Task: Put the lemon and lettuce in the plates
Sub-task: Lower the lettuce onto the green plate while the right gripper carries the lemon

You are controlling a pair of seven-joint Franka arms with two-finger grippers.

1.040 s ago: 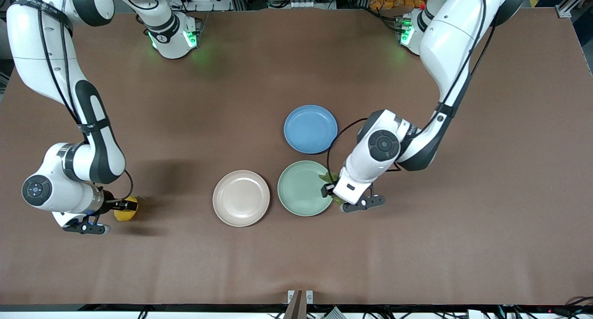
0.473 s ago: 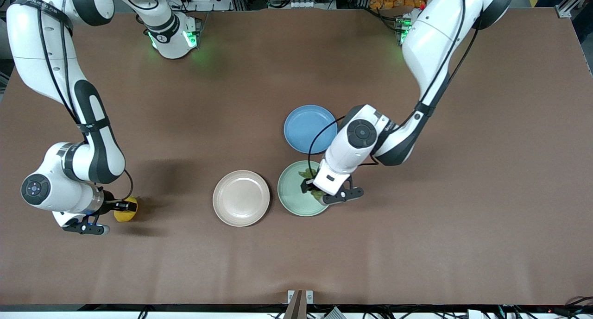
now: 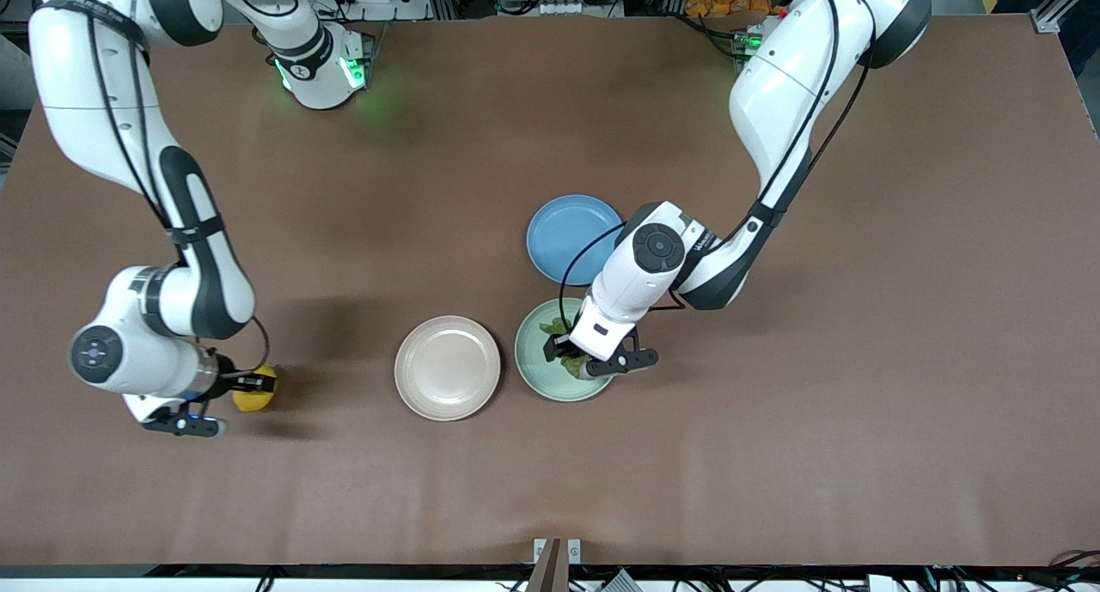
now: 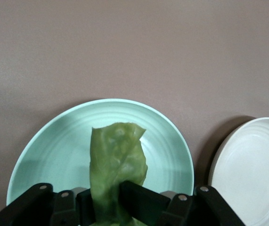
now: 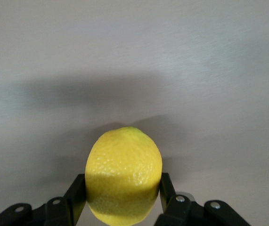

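Three plates cluster mid-table: blue plate (image 3: 574, 238), white plate (image 3: 447, 368), green plate (image 3: 554, 351). Left gripper (image 3: 563, 349) pinches one lettuce (image 4: 117, 165) above green; right gripper (image 3: 255, 384) clamps one lemon (image 5: 124, 175).

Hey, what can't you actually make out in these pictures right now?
- Front view: most of the lettuce, covered by the left claw.
- Front view: part of the blue plate, covered by the left arm.
- Right wrist view: the lemon's underside, cut off by the edge.
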